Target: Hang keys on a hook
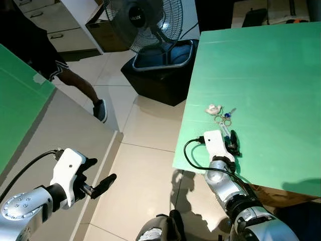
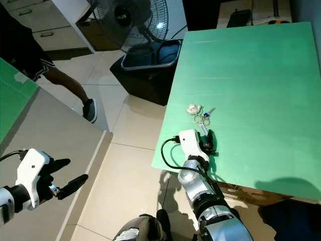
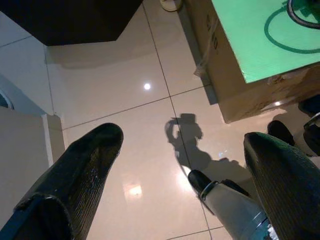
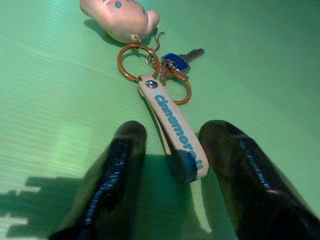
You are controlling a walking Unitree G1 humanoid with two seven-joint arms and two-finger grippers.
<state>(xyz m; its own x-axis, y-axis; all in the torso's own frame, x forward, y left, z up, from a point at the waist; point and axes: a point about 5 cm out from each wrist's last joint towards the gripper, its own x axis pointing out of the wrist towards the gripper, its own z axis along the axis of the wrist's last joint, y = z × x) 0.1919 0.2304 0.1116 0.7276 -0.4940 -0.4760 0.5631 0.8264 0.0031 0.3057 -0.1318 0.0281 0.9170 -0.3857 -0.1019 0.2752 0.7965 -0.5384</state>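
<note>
Keys (image 4: 165, 75) lie near the green table's (image 1: 271, 75) left edge; right gripper (image 4: 175, 165) straddles their strap, jaws narrow; left gripper (image 3: 175, 170) gapes wide over floor

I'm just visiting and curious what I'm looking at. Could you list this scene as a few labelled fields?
keys: bunch of keys with a strap and a pale charm, lying flat on the green table
right gripper: low over the table, fingers open either side of the strap's end
left gripper: open, held over the tiled floor
surroundings: standing fan; a person's leg
</note>
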